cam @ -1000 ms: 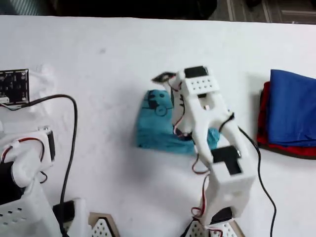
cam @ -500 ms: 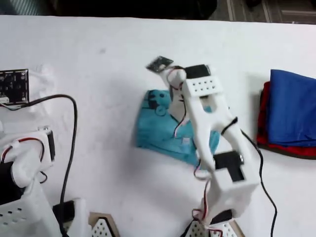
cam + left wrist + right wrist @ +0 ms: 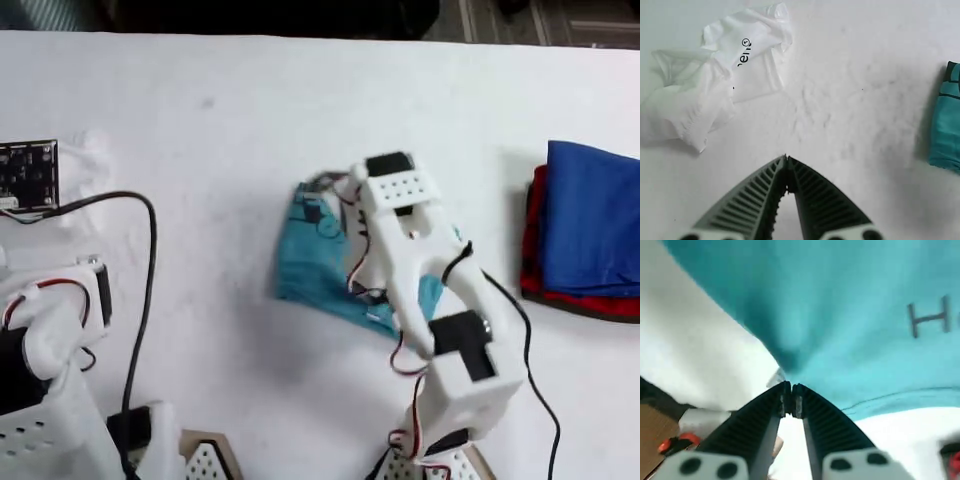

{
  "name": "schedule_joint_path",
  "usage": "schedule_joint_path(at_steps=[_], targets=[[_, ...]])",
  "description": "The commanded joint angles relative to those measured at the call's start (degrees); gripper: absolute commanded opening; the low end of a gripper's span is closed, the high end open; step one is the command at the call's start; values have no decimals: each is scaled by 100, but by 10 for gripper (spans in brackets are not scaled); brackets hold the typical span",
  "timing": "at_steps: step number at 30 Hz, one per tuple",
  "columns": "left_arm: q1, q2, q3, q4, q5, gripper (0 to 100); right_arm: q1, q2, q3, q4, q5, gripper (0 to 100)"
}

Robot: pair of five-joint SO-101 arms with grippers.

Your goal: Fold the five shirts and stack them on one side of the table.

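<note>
Teal cotton shirt (image 3: 315, 255) mid-counter, partly under right arm (image 3: 410, 250). Folded blue fabric shirt (image 3: 590, 225) atop folded red fabric shirt (image 3: 535, 255), at right edge of white counter (image 3: 200, 100), well apart from teal one. Crumpled white plastic bags (image 3: 715, 85) near left edge, just beside black circuit board (image 3: 28, 172).

White printed-plastic shells form the right arm (image 3: 415, 250) and left arm (image 3: 50, 330); black servo blocks (image 3: 458, 335) sit between segments; thin red and white wires (image 3: 354, 270) trail along the right; a thick black cable (image 3: 152, 260) curves beside the left; the left gripper (image 3: 786, 159) and right gripper (image 3: 790, 387) have dark grey ribbed fingers (image 3: 755, 195).
</note>
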Motion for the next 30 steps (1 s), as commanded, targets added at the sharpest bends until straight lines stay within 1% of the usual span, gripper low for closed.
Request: schedule_joint_path(at_steps=[1,3,6,10,12,14,17,19,22,30], targets=[[-13,-13,-62,-88,26,23,-593,-365,-791,40,-281,18],[-13,-13,-62,-88,26,23,-936,-330,-862,-189,-580,18],[-31,-13,-62,-88,26,23,-1349,-57,-818,-593,-800,18],[-31,-31,-62,-88,26,23,-1675,813,-519,-1253,-826,18],[-31,-40,-62,-88,26,23,-1815,1297,-484,-1490,-1002,18],[-40,-40,-53,-88,26,23,-1974,1525,-686,-1481,-1152,18],[-40,-40,-53,-79,18,23,-2097,1429,-1231,-1015,-1231,18],[-40,-40,-62,-79,18,23,-2053,1297,-1609,-558,-1240,18],[-40,-48,-62,-79,18,23,-1763,1068,-2066,84,-1240,18],[-40,-48,-26,-88,18,23,-664,-154,-2004,92,-1240,17]])
